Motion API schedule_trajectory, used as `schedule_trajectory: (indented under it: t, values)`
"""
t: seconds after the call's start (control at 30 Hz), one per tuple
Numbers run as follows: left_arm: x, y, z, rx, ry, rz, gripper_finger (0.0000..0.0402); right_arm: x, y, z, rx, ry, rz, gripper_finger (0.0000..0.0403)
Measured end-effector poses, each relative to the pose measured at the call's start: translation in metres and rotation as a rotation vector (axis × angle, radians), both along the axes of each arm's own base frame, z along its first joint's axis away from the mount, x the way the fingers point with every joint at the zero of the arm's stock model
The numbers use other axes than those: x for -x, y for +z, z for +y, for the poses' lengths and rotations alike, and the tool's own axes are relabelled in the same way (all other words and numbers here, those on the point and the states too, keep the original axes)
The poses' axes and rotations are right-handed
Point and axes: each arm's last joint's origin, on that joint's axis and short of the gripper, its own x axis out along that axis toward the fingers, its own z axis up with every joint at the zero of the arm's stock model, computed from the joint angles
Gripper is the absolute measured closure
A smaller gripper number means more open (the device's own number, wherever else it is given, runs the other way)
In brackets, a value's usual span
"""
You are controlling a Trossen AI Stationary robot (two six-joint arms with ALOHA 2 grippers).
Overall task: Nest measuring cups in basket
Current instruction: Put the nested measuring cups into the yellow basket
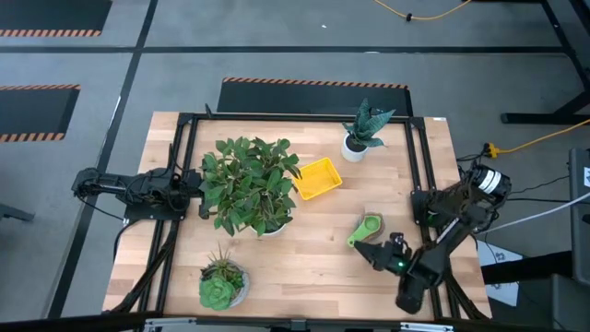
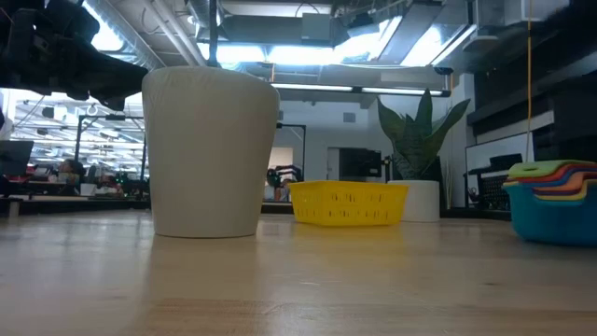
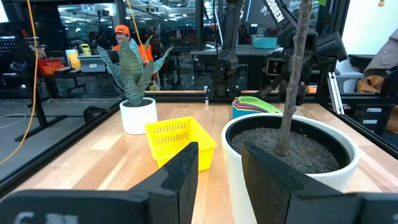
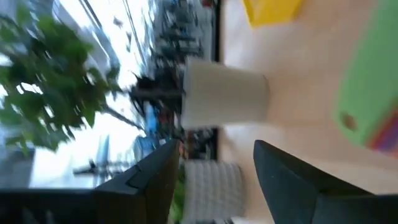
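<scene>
right hand [image 1: 376, 247], spread and empty, hovers beside the nested cups [image 1: 367, 229]. they look light, stiff and slick; the handles seem best to pinch.

A: Where are the measuring cups [image 1: 368, 228] sitting?
B: They're sitting stacked one inside another on the wood table, right side, green one on top with its handle pointing toward the front-left. In the low view the stack [image 2: 552, 201] is showing a big blue cup at the bottom, with orange, yellow and green rims layered above.
A: And the basket [image 1: 316, 178]?
B: Bright yellow, shallow, rectangular, slotted walls. It's lying upright and angled near the table's middle, well apart from the stack.
</scene>
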Motion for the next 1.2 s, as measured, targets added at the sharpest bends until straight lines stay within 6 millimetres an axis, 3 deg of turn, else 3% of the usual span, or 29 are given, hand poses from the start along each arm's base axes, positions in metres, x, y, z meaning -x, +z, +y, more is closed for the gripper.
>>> schedule_trajectory:
  t: [0.2, 0.37, 0.57, 0.73, 0.97, 1.2]
  values:
    - [0.000, 0.000, 0.000, 0.000, 0.000, 0.000, 0.0285, -0.038, 0.014, -0.016, -0.041, -0.189, -0.115, 0.0192]
    - [0.000, 0.000, 0.000, 0.000, 0.000, -0.001, 0.0285, -0.059, 0.026, -0.024, 0.005, -0.261, -0.098, 0.0192]
    - [0.000, 0.000, 0.000, 0.000, 0.000, 0.000, 0.0285, -0.067, 0.044, -0.019, 0.081, -0.266, -0.051, 0.0192]
    - [0.000, 0.000, 0.000, 0.000, 0.000, 0.000, 0.0285, -0.060, 0.069, -0.027, 0.153, -0.171, 0.087, 0.0192]
    - [0.000, 0.000, 0.000, 0.000, 0.000, -0.001, 0.0285, -0.047, 0.113, -0.076, 0.022, 0.052, 0.332, 0.0192]
    - [0.000, 0.000, 0.000, 0.000, 0.000, -0.001, 0.0285, -0.057, 0.122, -0.129, -0.229, 0.163, 0.513, 0.0192]
